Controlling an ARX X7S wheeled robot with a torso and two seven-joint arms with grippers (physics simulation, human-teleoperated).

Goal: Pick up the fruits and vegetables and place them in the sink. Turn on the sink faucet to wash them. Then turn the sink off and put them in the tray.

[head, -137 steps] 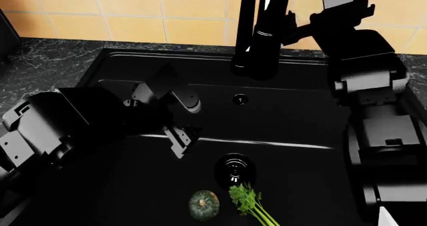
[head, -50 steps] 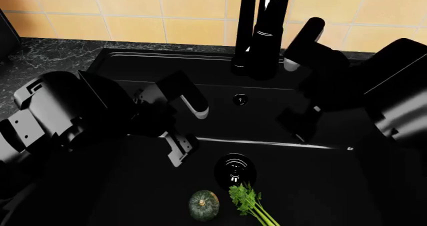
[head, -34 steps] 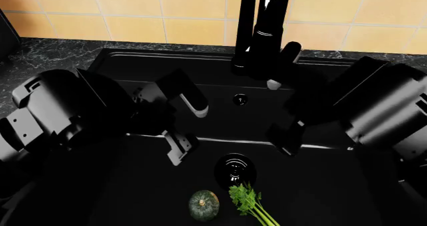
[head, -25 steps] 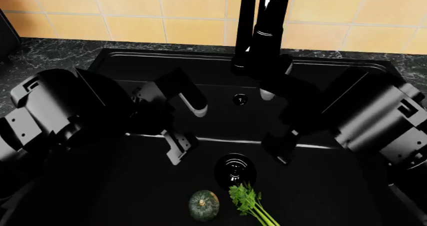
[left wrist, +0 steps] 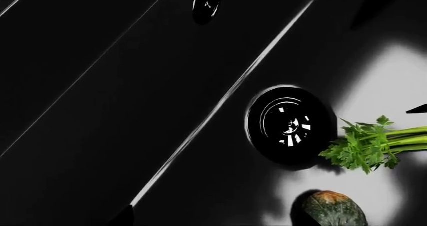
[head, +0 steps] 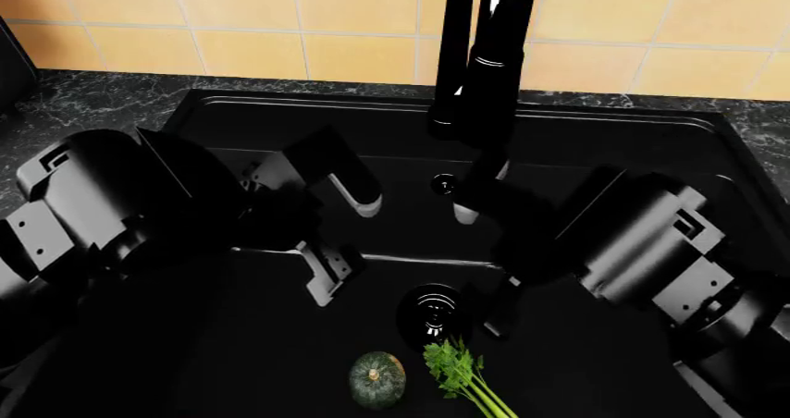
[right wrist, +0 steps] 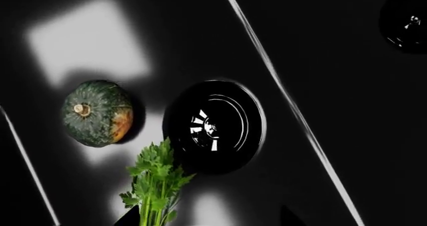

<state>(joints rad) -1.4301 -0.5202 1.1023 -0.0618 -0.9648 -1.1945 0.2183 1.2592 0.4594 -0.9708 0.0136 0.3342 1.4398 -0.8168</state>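
Observation:
The dark-green squash [head: 376, 379] [left wrist: 330, 212] [right wrist: 97, 113] and the leafy celery bunch [head: 463, 372] [left wrist: 367, 146] [right wrist: 157, 186] lie side by side on the floor of the black sink [head: 198, 108], just in front of the round drain [head: 435, 312]. My left gripper [head: 346, 233] hangs open over the basin, left of the drain and behind the squash. My right gripper [head: 484, 261] [right wrist: 210, 218] is open too, low over the drain; the celery's stems lie near one fingertip [right wrist: 130, 218]. Neither holds anything. The black faucet [head: 487, 57] rises at the back. The tray is out of view.
A small overflow hole [head: 445, 185] sits in the sink's back wall. Dark marbled countertop [head: 87, 104] runs to the left and behind the basin, backed by a yellow tiled wall [head: 247, 20]. The edge of a dark object [head: 10, 62] shows at the far left.
My right arm has swung from beside the faucet down and left into the basin, ending over the drain. The left arm has barely moved. Squash and celery lie where they were.

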